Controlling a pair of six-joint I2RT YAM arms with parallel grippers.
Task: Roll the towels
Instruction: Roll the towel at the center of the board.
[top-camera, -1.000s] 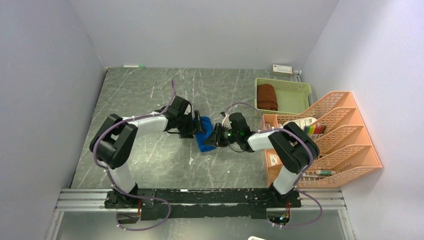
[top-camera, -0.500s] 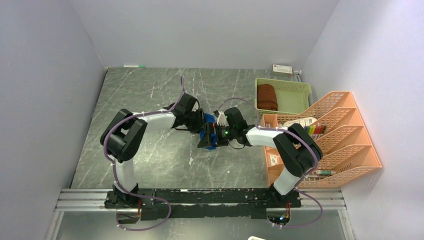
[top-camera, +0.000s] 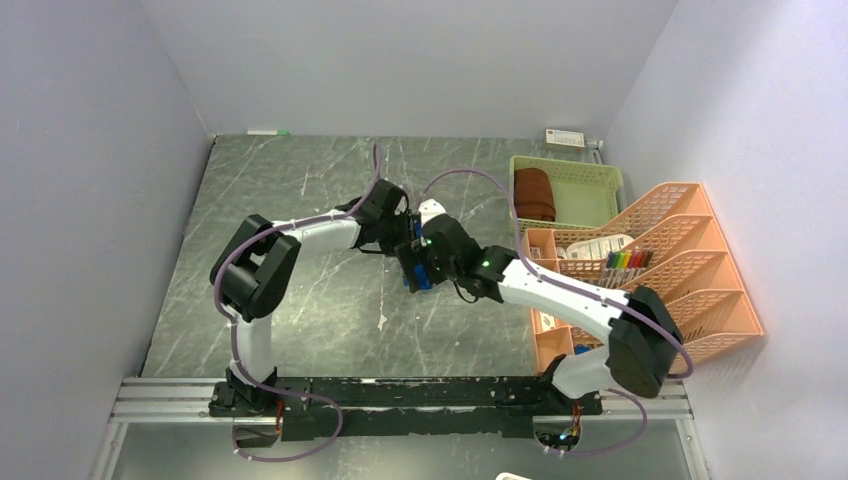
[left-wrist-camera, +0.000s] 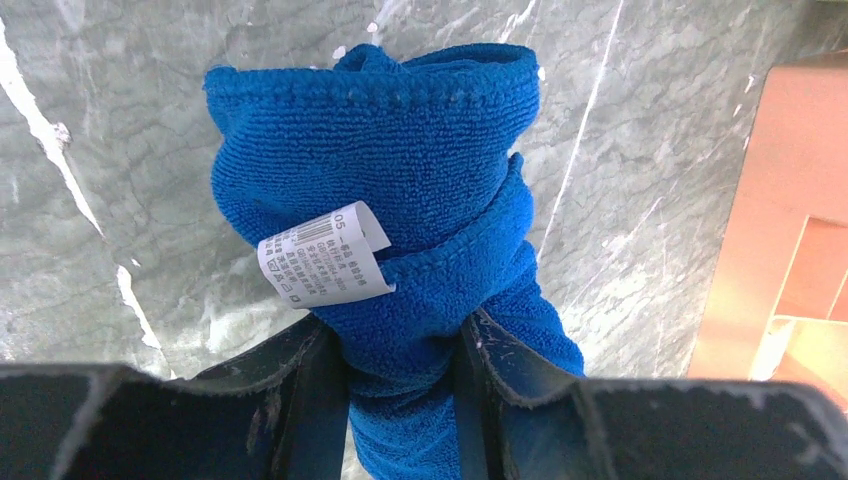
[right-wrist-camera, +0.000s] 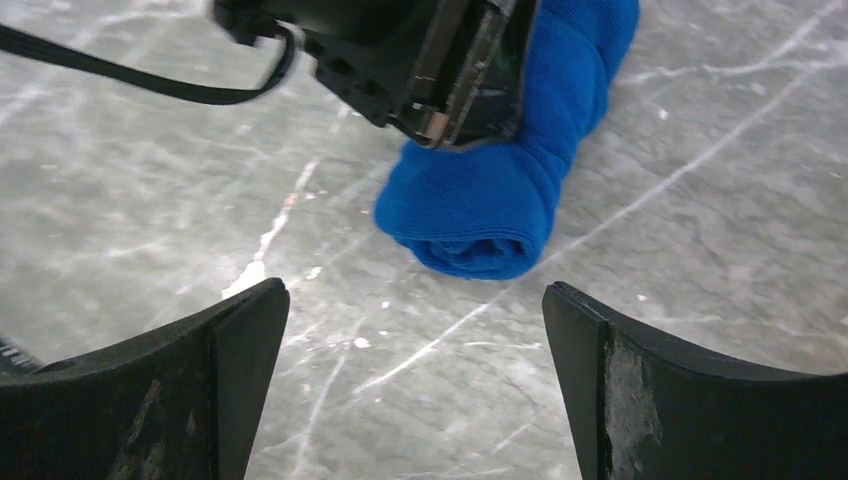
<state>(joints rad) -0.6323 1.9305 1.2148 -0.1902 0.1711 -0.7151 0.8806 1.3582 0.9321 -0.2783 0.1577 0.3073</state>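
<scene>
The blue towel (left-wrist-camera: 400, 170) is a tight roll on the marble table, its white label (left-wrist-camera: 320, 255) facing the left wrist camera. My left gripper (left-wrist-camera: 405, 365) is shut on one end of the roll, a finger pressed into each side. My right gripper (right-wrist-camera: 415, 330) hangs open well above the table, short of the roll's other end (right-wrist-camera: 490, 215), with nothing between its fingers. From above, both wrists crowd together over the blue towel (top-camera: 421, 280), which mostly hides it. The rust-brown towel (top-camera: 534, 193) lies rolled in the green basket (top-camera: 592, 178).
An orange tiered file rack (top-camera: 690, 270) holding markers and small packets stands along the right wall. A white box (top-camera: 565, 138) and a green-tipped marker (top-camera: 267, 132) lie at the back edge. Walls close in on three sides.
My right gripper has let go of the blue towel, opened wide and risen over it. My left gripper has slid right and closed on the roll.
</scene>
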